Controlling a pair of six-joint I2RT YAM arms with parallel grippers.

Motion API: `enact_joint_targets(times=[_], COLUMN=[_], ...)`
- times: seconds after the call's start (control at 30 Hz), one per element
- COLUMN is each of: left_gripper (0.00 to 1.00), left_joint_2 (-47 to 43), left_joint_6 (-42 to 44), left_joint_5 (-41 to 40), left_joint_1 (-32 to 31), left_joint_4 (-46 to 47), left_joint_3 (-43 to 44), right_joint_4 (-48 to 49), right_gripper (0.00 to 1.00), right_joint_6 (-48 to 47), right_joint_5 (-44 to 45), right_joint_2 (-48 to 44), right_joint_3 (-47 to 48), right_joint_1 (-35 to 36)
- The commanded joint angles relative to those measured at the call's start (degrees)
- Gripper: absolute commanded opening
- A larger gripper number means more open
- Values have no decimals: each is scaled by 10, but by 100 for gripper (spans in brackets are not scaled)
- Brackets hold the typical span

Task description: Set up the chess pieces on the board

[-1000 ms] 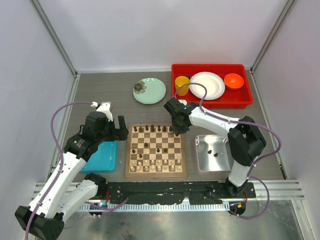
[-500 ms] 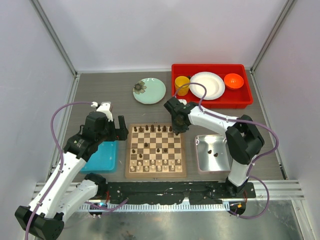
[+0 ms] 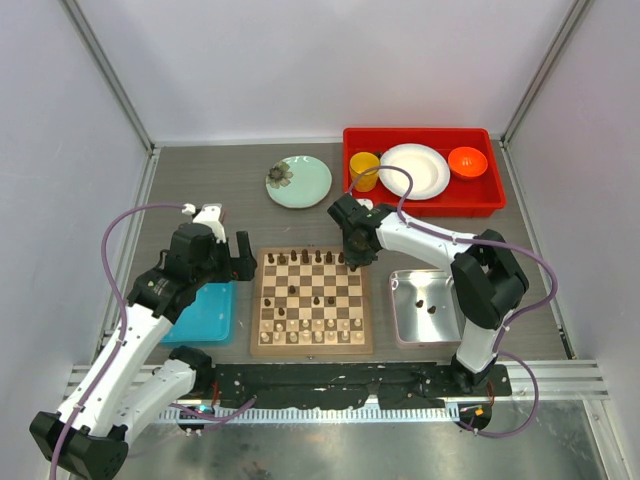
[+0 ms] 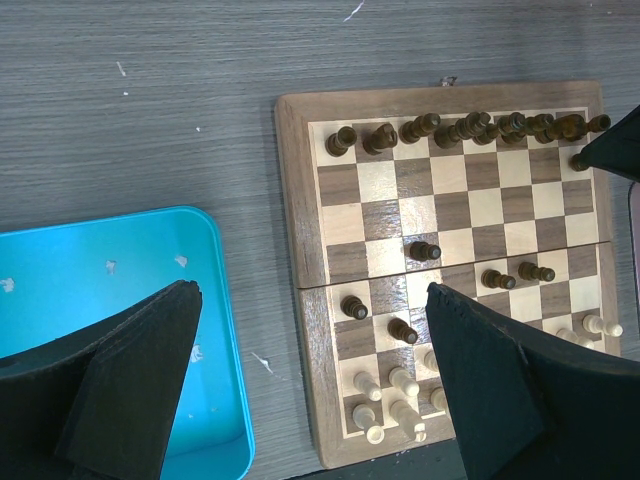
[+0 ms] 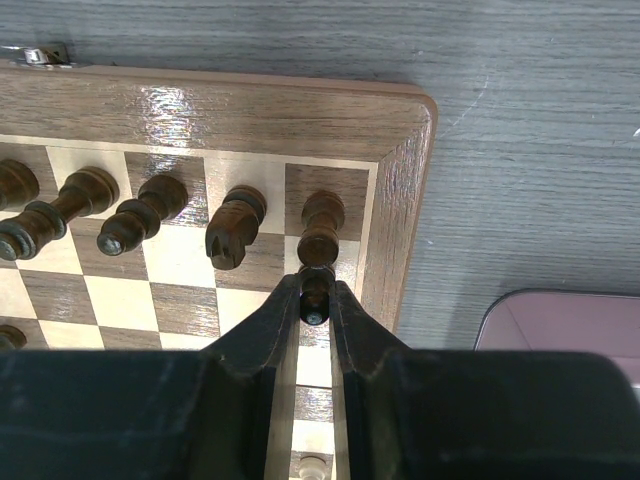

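The board (image 3: 312,350) lies in the middle of the table. Dark chess pieces (image 4: 470,125) line its far row, and a few stand mid-board. Cream chess pieces (image 3: 310,335) fill the near rows. My right gripper (image 5: 317,283) is shut on a small dark piece (image 5: 316,305) over the rightmost column, just in front of the dark corner piece (image 5: 322,225). In the top view my right gripper (image 3: 355,262) is at the board's far right corner. My left gripper (image 4: 312,292) hangs open and empty above the board's left edge (image 4: 295,200), beside the blue tray (image 4: 90,300).
A silver tray (image 3: 400,325) right of the board holds two dark pieces (image 3: 432,308). The blue tray (image 3: 205,312) lies left of the board. At the back stand a pale green plate (image 3: 298,182) and a red bin (image 3: 420,205) with a cup, a plate and a bowl.
My right gripper has shifted very slightly toward the far edge with the dark piece still in it. The left arm has not moved.
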Motion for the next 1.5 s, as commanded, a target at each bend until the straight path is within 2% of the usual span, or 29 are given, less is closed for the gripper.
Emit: enact_joint_targets(times=[0.0,0.6,1.1,1.3,1.47], left_gripper=[100,100,100,100,100], left_joint_2=[-4,-4,-4,-5,-5], left_joint_6=[0,0,0,1,0], left_joint_5=[6,6,6,5,5], left_joint_1=[2,3,2,2,3], left_joint_4=[21,20,20,20,21], left_joint_3=[0,0,0,0,0], right_joint_4=[9,-1,0,1,-2], right_gripper=[12,13,33,34,35], right_joint_6=[-8,-12,-12,-12,-13], right_joint_5=[-1,0,0,-3,-12], right_joint_2=[0,8,6,0,-45], right_joint_3=[9,8,22,25,21], right_joint_1=[-2,-2,-2,-5,-9])
